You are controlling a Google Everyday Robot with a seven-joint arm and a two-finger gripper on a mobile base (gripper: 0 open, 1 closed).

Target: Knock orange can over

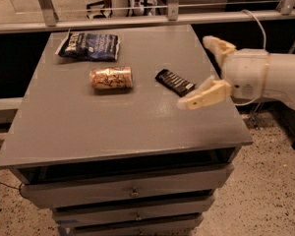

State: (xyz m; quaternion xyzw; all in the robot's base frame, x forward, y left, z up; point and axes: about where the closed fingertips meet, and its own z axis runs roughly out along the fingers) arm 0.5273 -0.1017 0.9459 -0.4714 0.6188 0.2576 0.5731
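The grey worktop (113,127) sat on a cabinet of drawers (132,193), with a metal rail (137,19) running along behind its far edge. At the far left of the surface lay a dark blue snack bag (88,45), flat and slightly crumpled, close to the back edge. Just nearer than the bag and a little to its right, the orange can (111,77) lay on its side, its length running left to right across the worktop, with dark scribbled markings showing on its gold-orange wall. It touched neither the bag nor anything else. To the right of the can, with a bare strip of worktop between them, a black wrapped bar (175,82) lay flat and angled, its far end pointing toward the can and its near end toward the right edge.

Further right, the hand (192,72) hung over the right side of the worktop, well apart from the can and just beside the bar. Its two cream fingers (206,95) were spread wide, one reaching up toward the back and the other pointing down and left, and they gripped nothing. The pale arm (280,80) behind it ran off the right side of the view, above a speckled floor (270,181).
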